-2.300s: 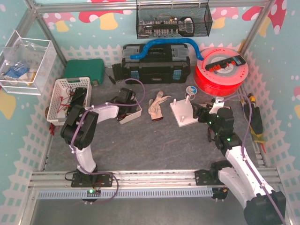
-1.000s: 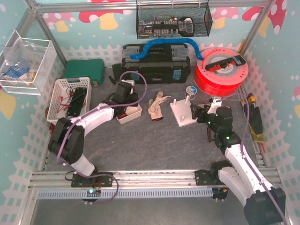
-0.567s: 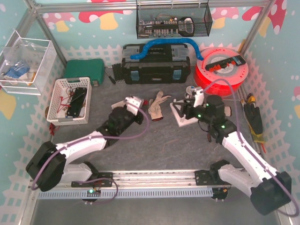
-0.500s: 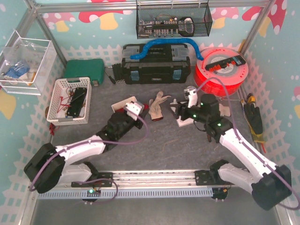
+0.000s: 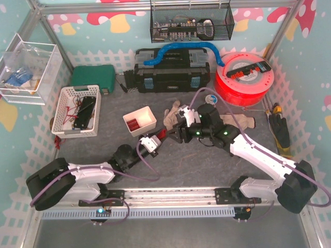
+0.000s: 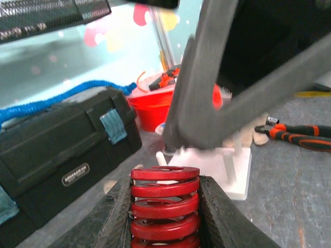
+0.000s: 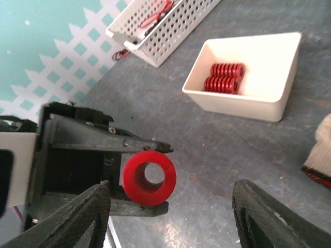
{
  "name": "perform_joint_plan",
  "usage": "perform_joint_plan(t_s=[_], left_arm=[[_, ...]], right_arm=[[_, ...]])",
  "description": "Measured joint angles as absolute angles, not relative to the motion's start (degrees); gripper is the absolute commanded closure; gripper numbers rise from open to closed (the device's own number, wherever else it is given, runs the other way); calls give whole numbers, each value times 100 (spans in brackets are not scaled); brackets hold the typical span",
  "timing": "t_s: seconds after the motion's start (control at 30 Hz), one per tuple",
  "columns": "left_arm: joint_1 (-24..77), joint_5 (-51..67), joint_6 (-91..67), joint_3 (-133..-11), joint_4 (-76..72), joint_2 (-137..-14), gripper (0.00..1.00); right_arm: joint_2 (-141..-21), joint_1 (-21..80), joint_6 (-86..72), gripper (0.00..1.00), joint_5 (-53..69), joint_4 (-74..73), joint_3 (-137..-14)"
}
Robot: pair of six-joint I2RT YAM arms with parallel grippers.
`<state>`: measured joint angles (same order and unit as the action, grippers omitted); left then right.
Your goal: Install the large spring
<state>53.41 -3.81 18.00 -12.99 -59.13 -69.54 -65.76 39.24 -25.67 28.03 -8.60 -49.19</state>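
Note:
The large spring (image 6: 165, 206) is a red coil, and my left gripper (image 6: 165, 214) is shut on its sides. From above, the spring (image 5: 161, 134) and left gripper (image 5: 157, 138) sit mid-table, pointing right. My right gripper (image 5: 175, 131) faces them end-on. In the right wrist view the spring (image 7: 149, 178) shows its round end between the left gripper's fingers (image 7: 139, 146). My right gripper (image 7: 170, 219) is open, with its fingertips wide on either side of the spring and not touching it. The white peg base (image 6: 207, 165) lies beyond the spring and is hidden by the right arm in the top view.
A white bin (image 5: 139, 120) holding more red springs (image 7: 223, 77) sits left of centre. A work glove (image 5: 173, 111), black toolbox (image 5: 170, 72), red spool (image 5: 243, 77), white wire basket (image 5: 77, 108) and pliers (image 5: 282, 132) ring the work area.
The left arm has left the bin and swung forward to mid-table with the spring. The right arm has swept left from the peg base to face it, and its jaws have narrowed a little.

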Motion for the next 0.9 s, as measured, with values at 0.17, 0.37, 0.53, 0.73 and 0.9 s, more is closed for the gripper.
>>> perform_joint_plan(t_s=[0.17,0.37,0.53,0.73,0.9], left_arm=[[5417,-362,1957,-1291,-6097,-6954,98],[5533,-305,2130,-1286,-6097,-6956,99],[5568,-285,2281,-1286,-6104,-6954,99],[5570,-336,2379,-1278,-6104,-6954,83],[5603,-454,2427,-1280,-6267,-7041,47]], right_arm=[[-6982,4143,-2565,44,2856,-978,-5037],[-7190,4213,-2611,48,3133,-862,-5120],[-7354,4215,-2622,63,3363,-805,-5162],[-7395,4237,-2539,100,3496,-838,-5223],[-7317,4244,-2526,100,3409,-838,-5221]])
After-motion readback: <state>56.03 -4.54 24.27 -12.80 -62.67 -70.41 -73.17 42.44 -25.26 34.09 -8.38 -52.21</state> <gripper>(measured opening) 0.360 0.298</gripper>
